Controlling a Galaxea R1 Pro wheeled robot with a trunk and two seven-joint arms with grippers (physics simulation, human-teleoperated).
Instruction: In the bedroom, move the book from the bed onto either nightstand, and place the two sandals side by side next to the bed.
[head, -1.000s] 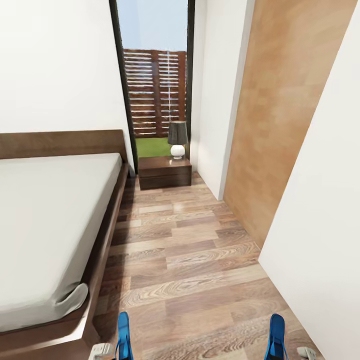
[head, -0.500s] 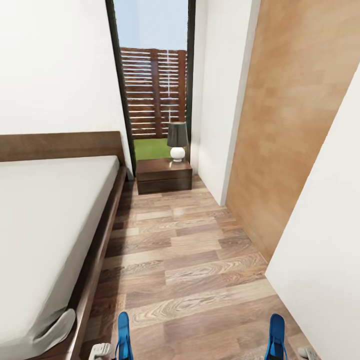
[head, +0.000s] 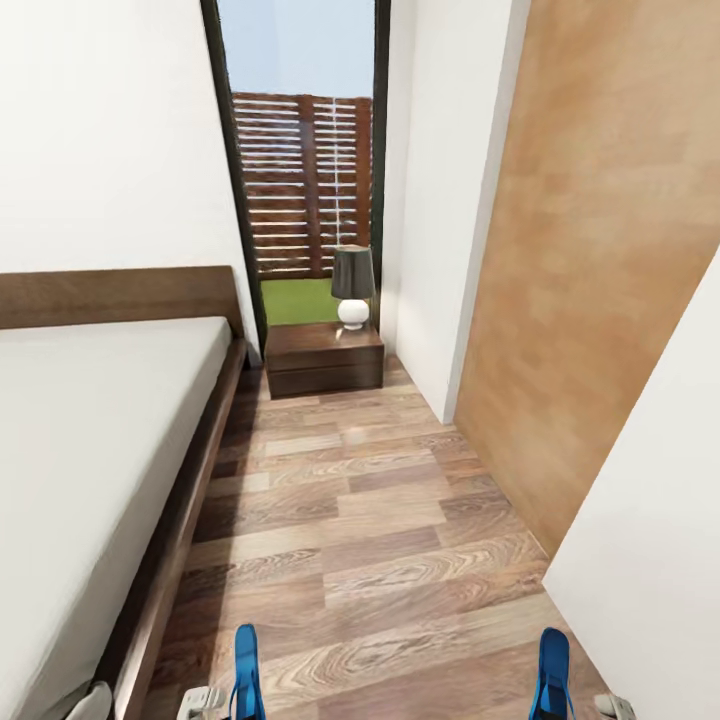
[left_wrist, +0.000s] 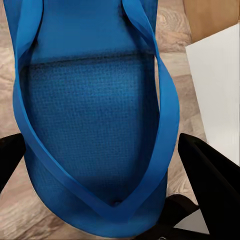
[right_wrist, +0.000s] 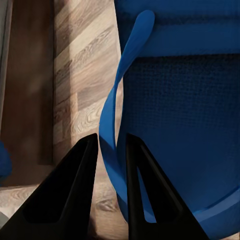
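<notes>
Two blue sandals, one (left_wrist: 95, 125) clamped in the left hand (left_wrist: 100, 170), one (right_wrist: 185, 115) in the right hand (right_wrist: 107, 190).

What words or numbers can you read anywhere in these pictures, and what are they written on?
There are none to read. The two blue sandals, the bed, the nightstand, the lamp, the walls and the wood floor all look plain, with no letters, labels or numbers on them.

Bright even daylight, soft shadows, slight blur
</notes>
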